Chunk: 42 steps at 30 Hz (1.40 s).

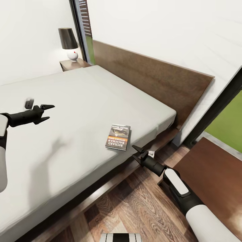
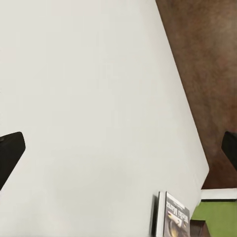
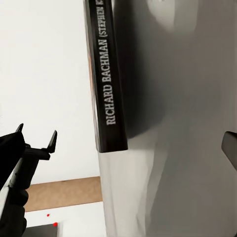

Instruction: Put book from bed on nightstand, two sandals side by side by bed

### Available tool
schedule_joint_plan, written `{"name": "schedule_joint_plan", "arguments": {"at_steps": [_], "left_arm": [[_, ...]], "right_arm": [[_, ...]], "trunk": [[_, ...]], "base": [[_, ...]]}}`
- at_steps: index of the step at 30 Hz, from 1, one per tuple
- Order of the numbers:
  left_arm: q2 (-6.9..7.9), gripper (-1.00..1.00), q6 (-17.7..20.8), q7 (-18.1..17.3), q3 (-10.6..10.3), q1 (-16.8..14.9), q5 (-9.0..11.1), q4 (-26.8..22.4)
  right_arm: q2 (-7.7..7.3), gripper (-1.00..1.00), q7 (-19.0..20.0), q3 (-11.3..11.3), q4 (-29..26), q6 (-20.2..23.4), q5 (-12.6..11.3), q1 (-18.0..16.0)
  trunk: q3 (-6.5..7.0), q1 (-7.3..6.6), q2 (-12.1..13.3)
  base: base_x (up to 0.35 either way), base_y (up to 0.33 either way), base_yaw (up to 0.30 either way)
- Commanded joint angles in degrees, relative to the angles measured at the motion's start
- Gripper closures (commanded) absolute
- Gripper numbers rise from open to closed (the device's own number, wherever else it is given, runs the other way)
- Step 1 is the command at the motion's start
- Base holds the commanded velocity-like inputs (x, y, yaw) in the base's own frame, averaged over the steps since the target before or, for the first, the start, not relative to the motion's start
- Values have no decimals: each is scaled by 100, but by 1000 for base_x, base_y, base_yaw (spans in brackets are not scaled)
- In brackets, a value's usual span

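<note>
Currently the book [image 1: 118,137] is seen lying flat on the grey mattress of the bed [image 1: 80,111], near the edge closest to the robot and toward the headboard end. The right gripper [image 1: 137,153] is held just off that edge, a little short of the book, with its fingers spread and nothing between them. The left gripper [image 1: 47,112] is held over the middle of the mattress, well apart from the book, its fingers also spread and empty. The book can be judged light, thin and fairly stiff, with a smooth cover that may slide on the sheet. It would best be pinched across its thickness at the edge facing the right gripper.
</note>
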Motion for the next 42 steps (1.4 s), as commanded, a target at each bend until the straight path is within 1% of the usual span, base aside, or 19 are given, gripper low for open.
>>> {"name": "schedule_joint_plan", "arguments": {"at_steps": [1,8,15,21,32,42], "left_arm": [[-1,-100,28,-44,20,-5,-42,2],[47,-100,28,-44,22,-5,-38,3],[64,-100,28,-44,22,-5,-37,8],[69,-100,25,-44,16,-5,-37,15],[100,-100,21,-37,22,-5,-44,35],[146,-100,20,-35,19,-5,-46,71]], "right_arm": [[-5,-100,7,13,3,9,-28,-4],[-5,-100,7,13,7,2,-28,-6],[7,-100,-1,18,34,-17,-21,-6],[103,-100,-28,15,51,-38,-26,-6],[164,-100,-43,25,148,-113,-22,-6],[256,-100,-45,34,163,-163,-14,-6]], "trunk": [[-4,-1,-2],[-4,-1,-2],[-4,-1,-2],[-4,-1,-2],[-4,-1,-2],[-4,-1,-2]], "base": [[0,0,0],[0,0,0],[0,0,0],[0,0,0],[0,0,0],[0,0,0]]}}
